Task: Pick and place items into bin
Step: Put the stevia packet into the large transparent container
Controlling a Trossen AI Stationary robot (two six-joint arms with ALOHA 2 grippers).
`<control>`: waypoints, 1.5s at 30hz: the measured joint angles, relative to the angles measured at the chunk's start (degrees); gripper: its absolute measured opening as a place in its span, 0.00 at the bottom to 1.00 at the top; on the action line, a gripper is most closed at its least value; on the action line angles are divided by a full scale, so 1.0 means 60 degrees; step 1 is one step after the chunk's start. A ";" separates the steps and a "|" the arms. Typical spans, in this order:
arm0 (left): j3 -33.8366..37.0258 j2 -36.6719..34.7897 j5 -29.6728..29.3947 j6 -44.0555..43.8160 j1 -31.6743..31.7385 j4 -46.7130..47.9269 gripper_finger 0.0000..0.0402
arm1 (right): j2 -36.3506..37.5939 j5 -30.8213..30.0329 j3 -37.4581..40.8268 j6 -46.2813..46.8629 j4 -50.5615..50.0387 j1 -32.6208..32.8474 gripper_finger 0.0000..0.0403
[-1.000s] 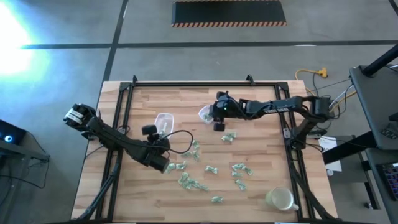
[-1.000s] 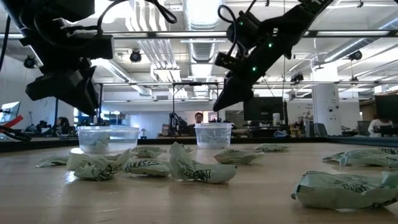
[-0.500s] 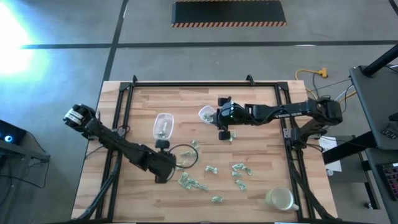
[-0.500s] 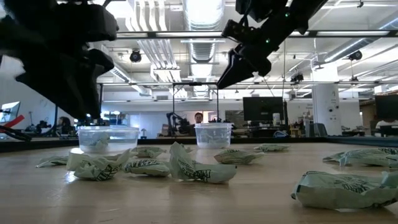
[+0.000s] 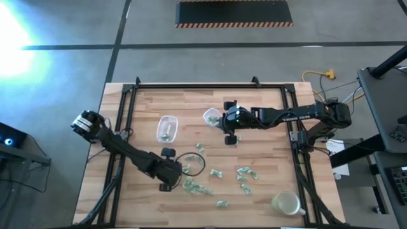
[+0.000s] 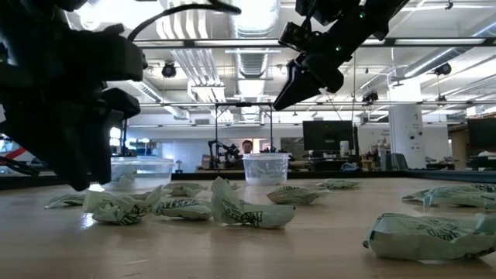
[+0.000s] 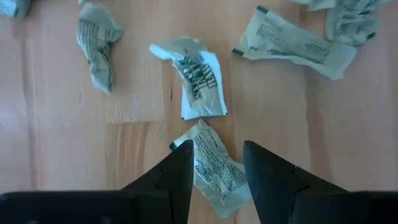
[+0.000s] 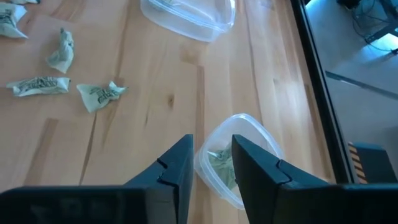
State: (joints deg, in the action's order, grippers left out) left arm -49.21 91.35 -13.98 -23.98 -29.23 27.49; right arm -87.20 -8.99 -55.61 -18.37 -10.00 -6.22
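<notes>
Many small pale green-and-white crinkly wrapped pieces (image 5: 216,175) are being left scattered over the wooden surface (image 5: 267,191) toward its near edge. The left claw (image 7: 216,163) is being held open directly above one wrapped piece (image 7: 214,169). The right claw (image 8: 212,163) is being held open above a small clear plastic container (image 8: 239,155) near the far edge.

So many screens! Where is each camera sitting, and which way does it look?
High view: overhead, straight down on the table; both arms show, left claw and right claw.
Low view: at tabletop height, looking across the wrapped pieces into the room; both arms hang in from above.
Left wrist view: on the left arm, looking down past its open fingers at a piece.
Right wrist view: past its fingers at a clear container.
The high and right wrist views share that container.
</notes>
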 joint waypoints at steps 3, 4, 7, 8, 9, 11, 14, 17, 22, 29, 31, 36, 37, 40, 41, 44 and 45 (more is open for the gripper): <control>0.0000 0.0125 0.0073 -0.0270 0.0019 0.0001 0.31 | 0.0000 0.0000 0.0002 0.0000 -0.0057 0.0000 0.24; 0.0000 0.0155 0.0105 -0.0321 0.0022 -0.0008 0.31 | 0.0000 -0.0004 0.0002 0.0000 -0.0054 0.0000 0.24; 0.0000 0.0211 0.0181 -0.0408 0.0057 -0.0001 0.31 | 0.0000 0.0000 0.0003 0.0043 -0.0058 0.0000 0.24; 0.0000 0.0220 0.0224 -0.0412 0.0072 0.0002 0.31 | 0.0000 0.0000 0.0005 0.0051 -0.0055 0.0000 0.24; 0.0000 0.0232 0.0272 -0.0435 0.0087 0.0000 0.31 | 0.0000 0.0000 0.0006 0.0059 -0.0057 0.0000 0.24; 0.0001 0.0241 0.0331 -0.0445 0.0107 0.0003 0.31 | 0.0000 0.0000 0.0003 0.0062 -0.0058 0.0000 0.24; 0.0008 0.0241 0.0331 -0.0446 0.0116 -0.0001 0.31 | 0.0000 0.0000 0.0006 0.0066 -0.0054 0.0000 0.24; 0.0018 0.0241 0.0335 -0.0446 0.0116 0.0007 0.31 | 0.0000 0.0000 0.0006 0.0066 -0.0054 0.0000 0.23; 0.0018 0.0241 0.0339 -0.0442 0.0121 0.0096 0.26 | 0.0000 0.0000 0.0006 0.0066 -0.0058 0.0000 0.21; 0.0018 0.0241 0.0349 -0.0439 0.0123 0.0226 0.08 | 0.0004 0.0004 0.0006 0.0066 -0.0072 0.0000 0.22; 0.0018 0.0241 0.0349 -0.0439 0.0127 0.0275 0.03 | 0.0000 0.0007 0.0020 0.0066 -0.0069 0.0000 0.22; 0.0018 0.0241 0.0349 -0.0380 0.0142 0.0276 0.01 | 0.0000 0.0015 0.0066 0.0066 -0.0087 0.0000 0.20; 0.0018 0.0241 0.0349 -0.0328 0.0149 0.0280 0.01 | 0.0003 0.0015 0.0075 0.0066 -0.0082 0.0000 0.20; 0.0011 0.0241 0.0289 -0.0099 0.0174 0.0323 0.01 | 0.0000 0.0015 0.0093 0.0066 -0.0083 0.0000 0.20; -0.0020 0.0241 0.0226 -0.0010 0.0178 0.0406 0.01 | 0.0000 0.0018 0.0094 0.0066 -0.0083 0.0000 0.20; -0.0252 0.0216 -0.0291 0.0302 0.0175 0.0620 0.01 | 0.0000 0.0018 0.0094 0.0066 -0.0079 0.0000 0.21; -0.0348 0.0190 -0.0532 0.0342 0.0178 0.0751 0.01 | 0.0000 0.0019 0.0094 0.0066 -0.0079 0.0000 0.21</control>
State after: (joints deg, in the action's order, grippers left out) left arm -51.30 92.49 -17.17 -21.92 -28.16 32.00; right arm -87.20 -8.88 -55.05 -17.98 -10.48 -6.22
